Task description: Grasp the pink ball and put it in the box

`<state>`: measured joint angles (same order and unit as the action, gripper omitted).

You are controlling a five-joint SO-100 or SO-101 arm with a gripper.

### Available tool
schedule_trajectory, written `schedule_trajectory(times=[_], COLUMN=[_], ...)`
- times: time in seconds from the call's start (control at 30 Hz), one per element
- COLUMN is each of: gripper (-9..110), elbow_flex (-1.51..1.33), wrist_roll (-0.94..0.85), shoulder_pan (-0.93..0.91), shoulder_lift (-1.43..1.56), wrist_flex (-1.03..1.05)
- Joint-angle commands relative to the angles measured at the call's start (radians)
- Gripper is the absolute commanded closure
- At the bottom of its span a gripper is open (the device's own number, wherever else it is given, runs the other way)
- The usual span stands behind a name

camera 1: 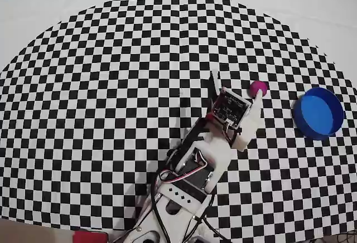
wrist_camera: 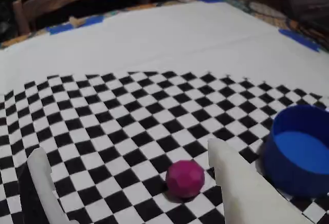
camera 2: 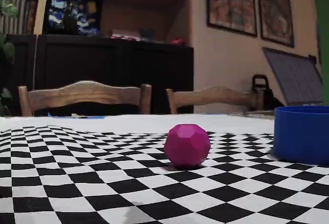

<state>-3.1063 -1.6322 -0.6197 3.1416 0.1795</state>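
The pink ball (camera 1: pixel 257 89) rests on the checkered mat. In the wrist view the ball (wrist_camera: pixel 185 179) lies between my white fingers, close to the right finger (wrist_camera: pixel 234 183) and far from the left finger (wrist_camera: pixel 41 180). My gripper (camera 1: pixel 236 87) is open wide and low over the mat; it also shows in the wrist view (wrist_camera: pixel 126 149). The blue round box (camera 1: pixel 318 112) stands to the right of the ball, empty, and shows at the right edge of the wrist view (wrist_camera: pixel 300 154). The fixed view shows the ball (camera 2: pixel 187 145) and the box (camera 2: pixel 302 134), but not the gripper.
The checkered mat (camera 1: pixel 111 87) covers a white table. Wooden chairs (camera 2: pixel 85 96) stand behind the far table edge. Blue tape marks (wrist_camera: pixel 300 40) sit on the white cloth.
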Motion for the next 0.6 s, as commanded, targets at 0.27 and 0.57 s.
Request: schedule_trajectory(times=[0.27, 0.57], gripper=[64, 64], elbow_flex=[-0.006, -0.006], wrist_roll=[-0.008, -0.008], shoulder_pan=[-0.034, -0.034], shoulder_lift=[-0.034, -0.044], wrist_flex=[-0.008, -0.012])
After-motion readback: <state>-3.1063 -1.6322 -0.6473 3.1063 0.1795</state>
